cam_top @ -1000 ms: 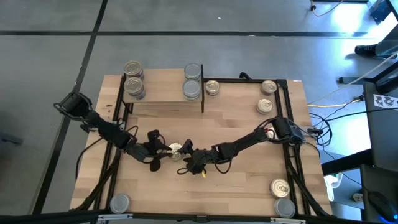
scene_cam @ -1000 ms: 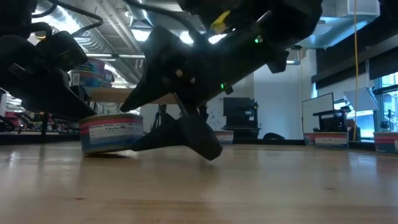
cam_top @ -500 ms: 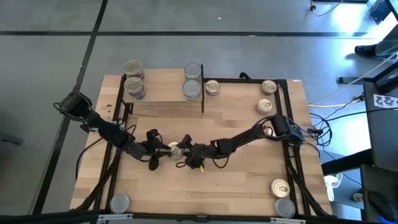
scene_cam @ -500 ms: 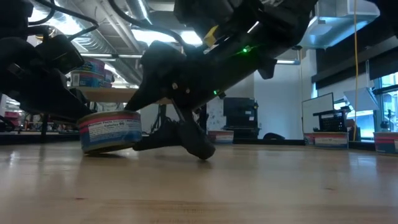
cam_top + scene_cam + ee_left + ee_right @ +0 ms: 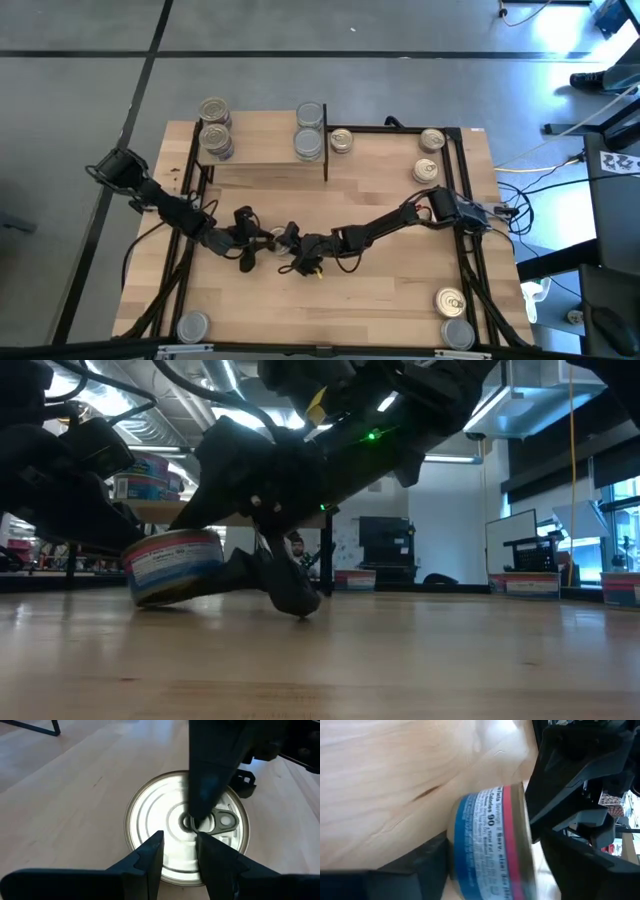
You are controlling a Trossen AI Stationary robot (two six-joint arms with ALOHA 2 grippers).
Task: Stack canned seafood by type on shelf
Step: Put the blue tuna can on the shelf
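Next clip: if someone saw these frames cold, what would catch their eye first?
Probably the two dark arms meeting mid-table over a single tin, which sits tilted with one edge off the wood. The right gripper straddles its blue-and-pink label, while the left gripper hovers over its pull-tab lid. After that, the stacked tins on the shelf at the table's far edge.

High view: both grippers cover the tin (image 5: 175, 565) mid-table. Cans (image 5: 456, 333) at the table's (image 5: 400, 300) near edge are wholly in view.
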